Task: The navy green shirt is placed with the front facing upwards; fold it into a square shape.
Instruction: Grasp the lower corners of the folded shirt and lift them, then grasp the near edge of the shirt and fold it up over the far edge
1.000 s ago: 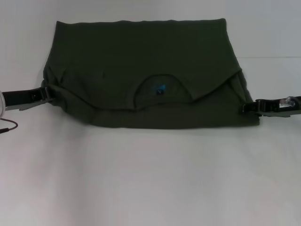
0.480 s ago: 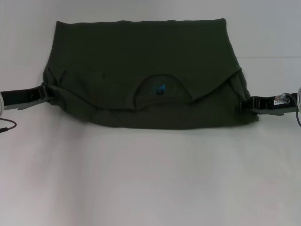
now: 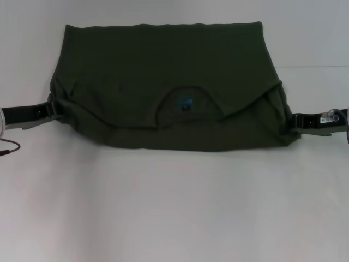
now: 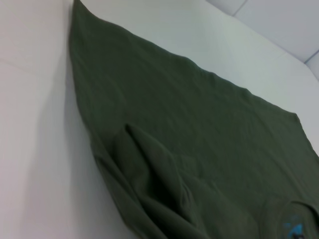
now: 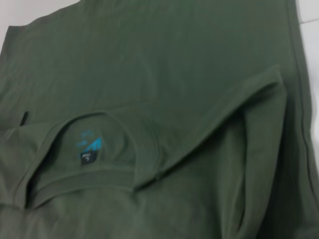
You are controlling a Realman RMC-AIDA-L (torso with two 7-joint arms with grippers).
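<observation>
Navy green shirt (image 3: 163,82) lies folded crosswise on the white bench (image 3: 174,207), toward its far edge, collar (image 3: 185,103) and blue neck label (image 3: 186,102) showing on the upper layer near the fold's front edge. From the head camera, the left hand (image 3: 53,109) sits at the shirt's left side and the right hand (image 3: 292,121) at its right side, each at bench level against the bunched sleeve area, probably placed to take the side edges for an inward fold; whether either hand is spread or pinching cloth cannot be told from here.

Left wrist camera: the shirt's left edge (image 4: 99,149) runs along the bench, with a rumpled sleeve flap (image 4: 149,169) lying loose on top; no fingers show.

Right wrist camera: the collar and label (image 5: 88,149) appear close, with a ribbed sleeve hem (image 5: 224,109) crossing diagonally over the body cloth.
</observation>
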